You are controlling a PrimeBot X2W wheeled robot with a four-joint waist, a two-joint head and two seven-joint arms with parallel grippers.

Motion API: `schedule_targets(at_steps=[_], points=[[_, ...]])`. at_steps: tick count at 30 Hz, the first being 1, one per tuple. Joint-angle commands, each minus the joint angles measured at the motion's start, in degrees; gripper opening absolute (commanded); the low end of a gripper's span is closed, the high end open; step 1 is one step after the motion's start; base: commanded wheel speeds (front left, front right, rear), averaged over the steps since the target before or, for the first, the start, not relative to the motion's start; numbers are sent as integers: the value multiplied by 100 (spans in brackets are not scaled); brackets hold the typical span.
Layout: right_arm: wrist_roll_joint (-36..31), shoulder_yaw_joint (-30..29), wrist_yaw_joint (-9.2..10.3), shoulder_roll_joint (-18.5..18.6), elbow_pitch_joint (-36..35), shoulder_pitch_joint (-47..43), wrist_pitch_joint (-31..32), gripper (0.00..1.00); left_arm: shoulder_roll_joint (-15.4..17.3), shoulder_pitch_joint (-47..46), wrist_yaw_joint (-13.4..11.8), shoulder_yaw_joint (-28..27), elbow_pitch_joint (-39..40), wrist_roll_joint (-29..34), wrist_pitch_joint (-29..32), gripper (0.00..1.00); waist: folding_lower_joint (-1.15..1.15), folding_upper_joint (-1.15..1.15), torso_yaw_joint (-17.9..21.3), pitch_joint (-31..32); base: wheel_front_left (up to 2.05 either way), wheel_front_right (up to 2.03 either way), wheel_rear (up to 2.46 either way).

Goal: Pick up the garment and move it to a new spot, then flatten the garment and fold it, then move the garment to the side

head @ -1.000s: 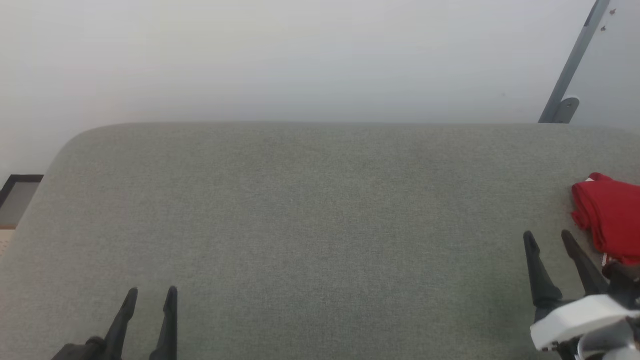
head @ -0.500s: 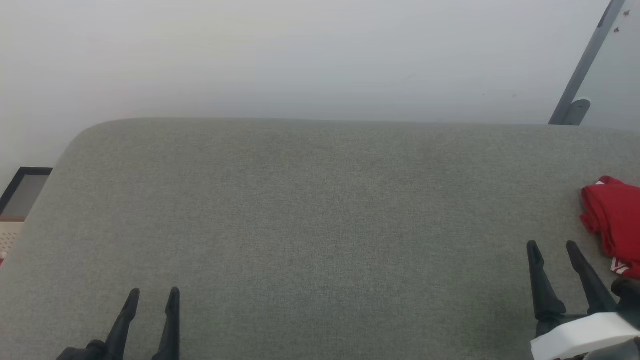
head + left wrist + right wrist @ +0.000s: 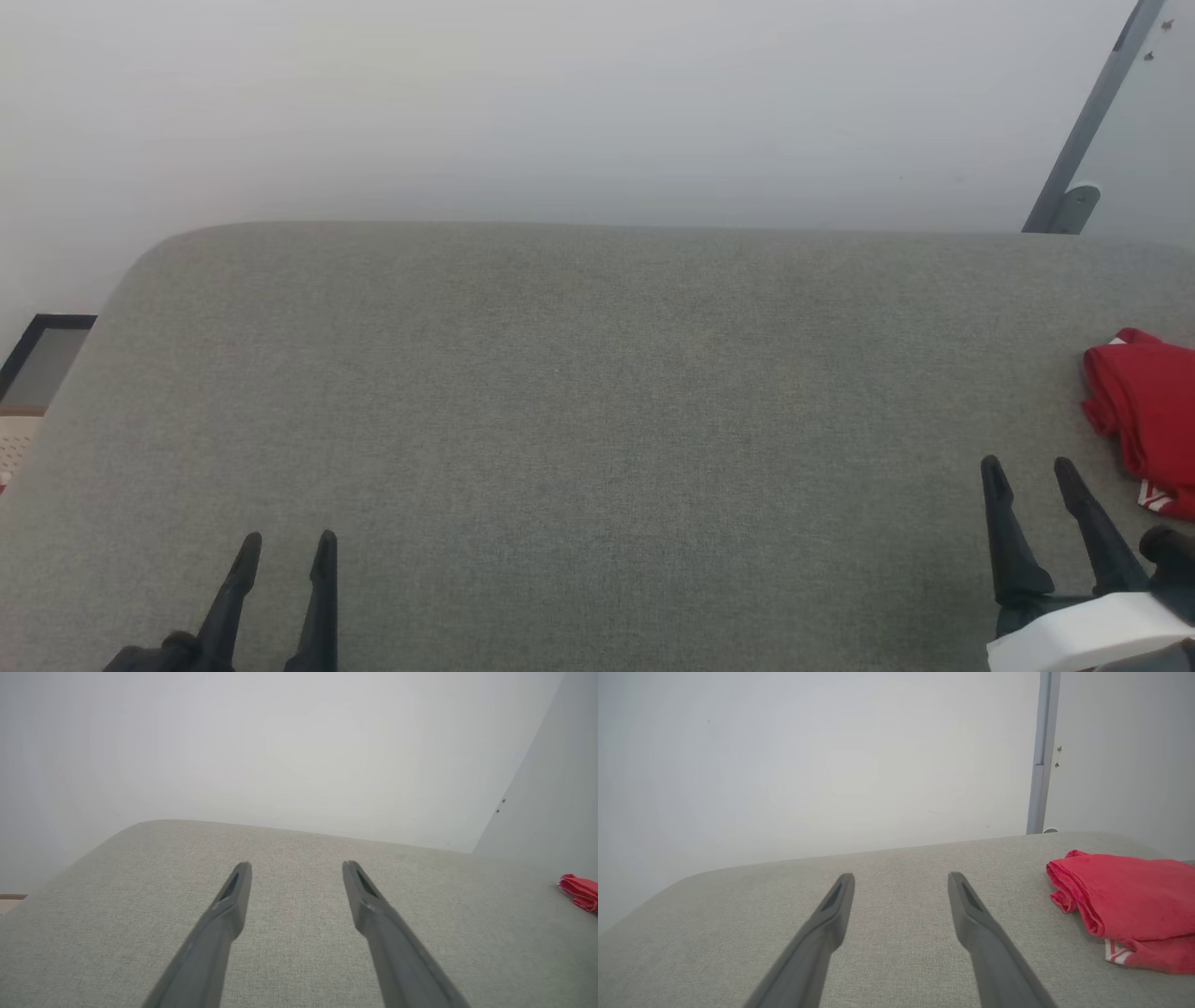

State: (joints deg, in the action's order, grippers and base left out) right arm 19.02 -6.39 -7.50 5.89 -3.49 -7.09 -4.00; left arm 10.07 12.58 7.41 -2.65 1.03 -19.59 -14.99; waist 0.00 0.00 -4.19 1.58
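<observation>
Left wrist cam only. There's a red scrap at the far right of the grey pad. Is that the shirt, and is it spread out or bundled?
Observer: It's the shirt, folded over into a compact bundle. The right wrist view shows most of it.
Operator: Any markings to confirm?
Observer: Striped trim, red and white, pokes out at the bundle's near edge.
Operator: Is the right arm on it?
Observer: No. In the head view the right gripper is open, its fingers beside the shirt and not touching it.
</observation>
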Motion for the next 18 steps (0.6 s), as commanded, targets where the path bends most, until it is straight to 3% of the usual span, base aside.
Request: schedule_targets(at_steps=[1, 11, 12, 18], points=[[20, -5, 2, -22, -23, -63, 5, 100, -16, -75, 10, 11, 8, 68, -24, 100, 0, 0, 4, -3, 0, 0, 0], [84, 31, 2, -40, 31, -12, -22, 100, -63, -85, 10, -82, 73, 87, -24, 100, 0, 0, 33, -35, 0, 0, 0], [42, 38, 0, -32, 42, -3, -1, 0, -73, -8, 0, -56, 42, 49, 0, 0, 0, 0, 33, -35, 0, 0, 0], [312, 51, 0, -76, 285, -5, 43, 0, -173, -25, -4, -15, -165, -237, 72, 0, 0, 0, 42, -39, 0, 0, 0]])
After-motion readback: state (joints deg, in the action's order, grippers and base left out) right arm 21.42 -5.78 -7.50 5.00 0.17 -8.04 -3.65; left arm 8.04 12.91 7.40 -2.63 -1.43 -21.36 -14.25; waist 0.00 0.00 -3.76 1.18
